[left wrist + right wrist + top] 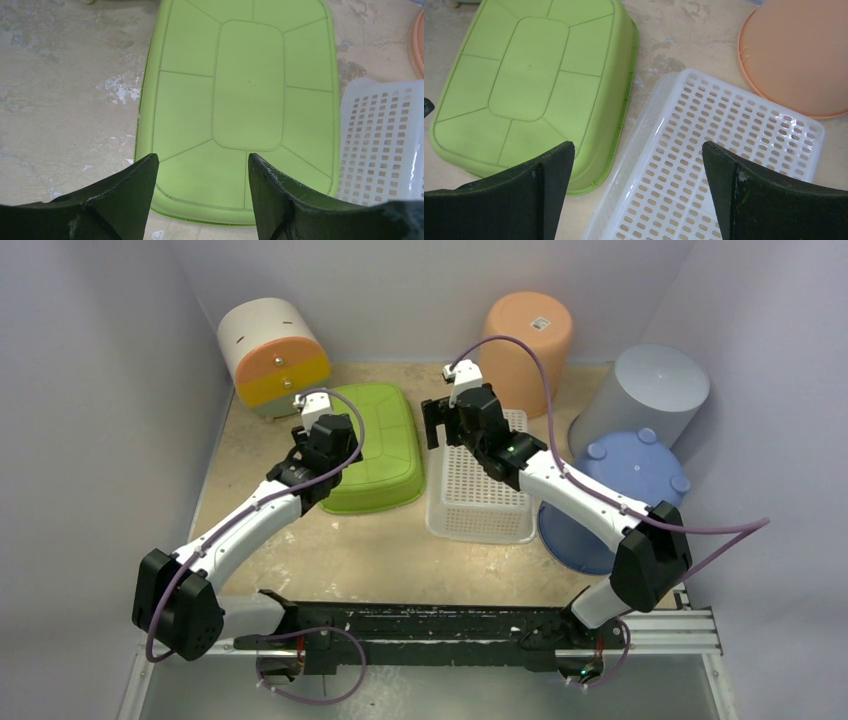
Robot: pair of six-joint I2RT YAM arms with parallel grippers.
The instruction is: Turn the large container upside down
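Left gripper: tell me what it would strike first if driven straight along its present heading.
The left gripper would most likely meet the upturned bottom of the green basin first, framed between its open fingers; the depth is unclear.

Stretching the left arm (240, 530) from its base at the near left corner of the tabletop (400, 555), forward and rightward toward the middle, with the elbow raised and the wrist bending down. Pointing the left gripper (202, 162) downward left of the tabletop's centre, holding its two dark fingers (130, 195) apart and closing on nothing. Reaching the right arm (570, 485) from the near right corner, forward and leftward to the tabletop's centre, with the elbow raised near the right edge. Aiming the right gripper (638, 150) down as well, spreading its fingers (544, 190) wide and hanging free above the surface. Setting the two wrists side by side, apart from each other.
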